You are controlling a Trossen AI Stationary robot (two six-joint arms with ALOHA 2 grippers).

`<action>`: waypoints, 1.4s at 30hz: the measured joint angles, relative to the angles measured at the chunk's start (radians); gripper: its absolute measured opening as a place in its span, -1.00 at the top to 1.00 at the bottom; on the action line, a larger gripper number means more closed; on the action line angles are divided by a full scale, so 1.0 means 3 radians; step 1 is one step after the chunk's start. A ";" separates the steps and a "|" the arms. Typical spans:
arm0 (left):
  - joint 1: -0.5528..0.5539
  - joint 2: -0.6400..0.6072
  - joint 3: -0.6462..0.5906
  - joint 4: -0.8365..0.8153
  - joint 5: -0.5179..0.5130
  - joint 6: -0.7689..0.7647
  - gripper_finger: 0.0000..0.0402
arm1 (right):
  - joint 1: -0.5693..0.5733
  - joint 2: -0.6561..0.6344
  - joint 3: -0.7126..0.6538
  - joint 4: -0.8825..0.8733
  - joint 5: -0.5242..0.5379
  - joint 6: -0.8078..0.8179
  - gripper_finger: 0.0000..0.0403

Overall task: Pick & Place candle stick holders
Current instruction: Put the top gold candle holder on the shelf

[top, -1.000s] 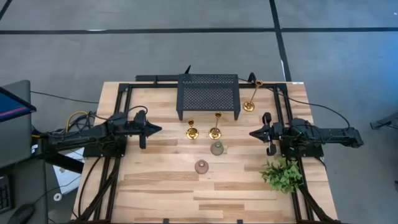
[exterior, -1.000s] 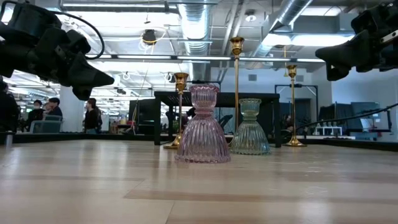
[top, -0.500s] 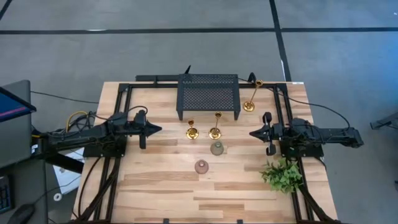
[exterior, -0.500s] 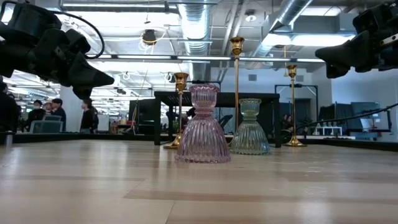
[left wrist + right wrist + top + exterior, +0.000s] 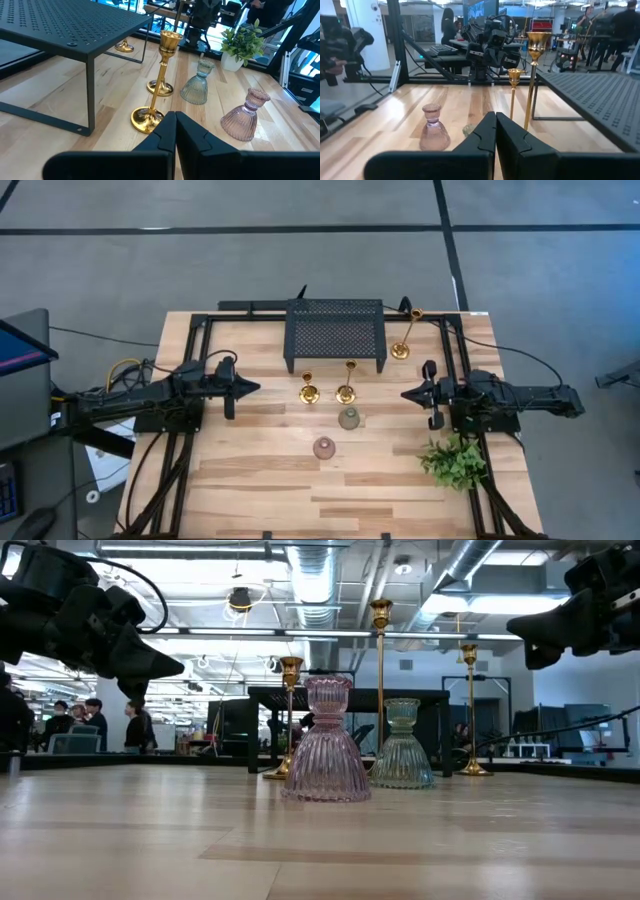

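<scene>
1. Gold candlesticks, three: shortest (image 5: 308, 391) and mid-height (image 5: 346, 392) mid-surface, before black rack (image 5: 335, 330); tallest (image 5: 403, 345) near far right corner.
2. Squat holders: grey-green (image 5: 349, 418), pink (image 5: 324, 447), toward near edge.
3. Handling, judged: rigid, slippery, top-heavy; grip stems low, ribbed necks on squat pair.
4. Left hand (image 5: 249, 388), right hand (image 5: 410, 394): raised at side edges, fingers together, empty.
5. Plant sprig (image 5: 455, 460), right edge.
</scene>
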 joint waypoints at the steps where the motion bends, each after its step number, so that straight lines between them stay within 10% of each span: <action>1: 0.0000 0.0000 0.0000 0.0002 0.0000 0.0000 0.97 | 0.0000 0.0000 0.0000 0.0000 0.0000 0.0032 1.00; 42: 0.0000 0.0000 0.0000 0.0070 0.0000 0.0000 0.97 | 0.0003 0.0000 0.0000 -0.0001 -0.0001 0.0081 1.00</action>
